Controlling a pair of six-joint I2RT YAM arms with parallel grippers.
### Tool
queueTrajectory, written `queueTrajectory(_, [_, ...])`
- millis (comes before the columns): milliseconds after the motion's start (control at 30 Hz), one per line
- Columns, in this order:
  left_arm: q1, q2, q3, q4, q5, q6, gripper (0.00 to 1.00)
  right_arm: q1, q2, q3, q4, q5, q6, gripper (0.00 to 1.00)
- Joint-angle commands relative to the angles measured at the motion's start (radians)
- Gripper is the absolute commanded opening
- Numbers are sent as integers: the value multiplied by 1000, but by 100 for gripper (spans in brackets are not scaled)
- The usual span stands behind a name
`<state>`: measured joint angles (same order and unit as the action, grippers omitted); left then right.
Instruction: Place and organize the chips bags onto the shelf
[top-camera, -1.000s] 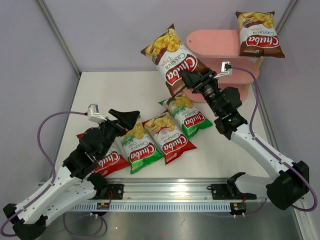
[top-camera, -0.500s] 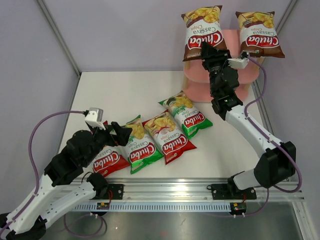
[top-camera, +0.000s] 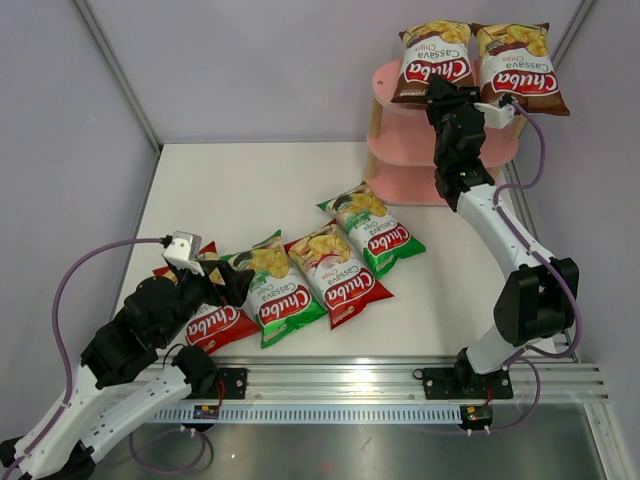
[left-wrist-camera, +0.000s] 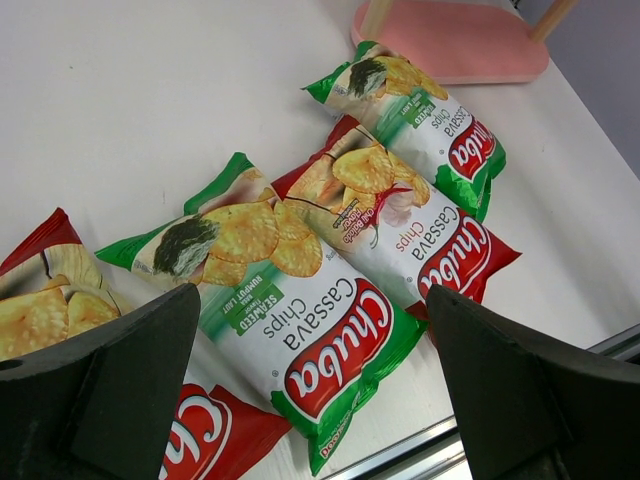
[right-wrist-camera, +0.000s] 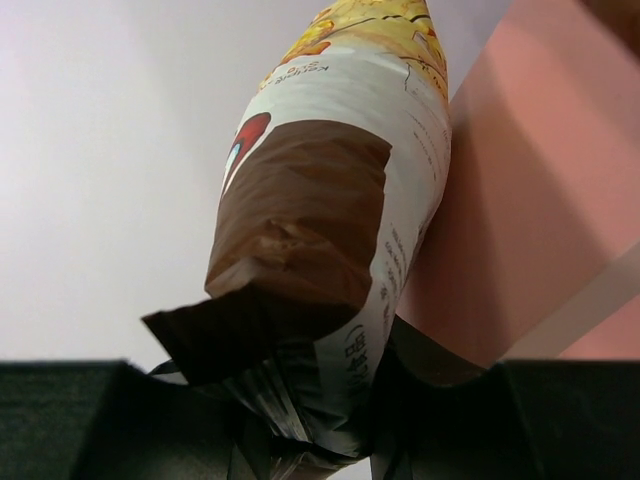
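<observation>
Seemingly light, puffy, slick: right gripper (right-wrist-camera: 305, 435) pinches brown bag (top-camera: 432, 62) by its crimped end seam at shelf (top-camera: 396, 183) top; left gripper (left-wrist-camera: 320, 392) gapes open

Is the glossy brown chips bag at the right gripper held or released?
Held: the right gripper pinches the crimped seam of the brown chips bag. Whether it rests on the pink shelf: cannot tell.

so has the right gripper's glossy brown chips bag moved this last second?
Yes: the held brown bag went up and right, to the top board of the pink three-tier shelf, beside the other brown bag.
</observation>
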<state>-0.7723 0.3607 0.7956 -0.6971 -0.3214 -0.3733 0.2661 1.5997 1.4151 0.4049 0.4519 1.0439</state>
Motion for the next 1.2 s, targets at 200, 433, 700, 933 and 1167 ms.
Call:
queueTrajectory(200, [-4, -6, 1, 27, -8, 28, 99, -73, 22, 119, -110, -97, 134, 32])
queueTrajectory(433, [-4, -12, 1, 25, -13, 25, 99, -99, 19, 111, -120, -225, 149, 32])
queueTrajectory(700, [-4, -17, -2, 25, -11, 24, 99, -108, -23, 71, -141, -233, 142, 41])
queueTrajectory(933, [-4, -20, -1, 24, -16, 22, 99, -108, -56, 85, -248, -220, 154, 62])
queueTrajectory(1167, [-4, -20, -1, 22, -16, 19, 99, -116, -101, 82, -330, -223, 169, 82])
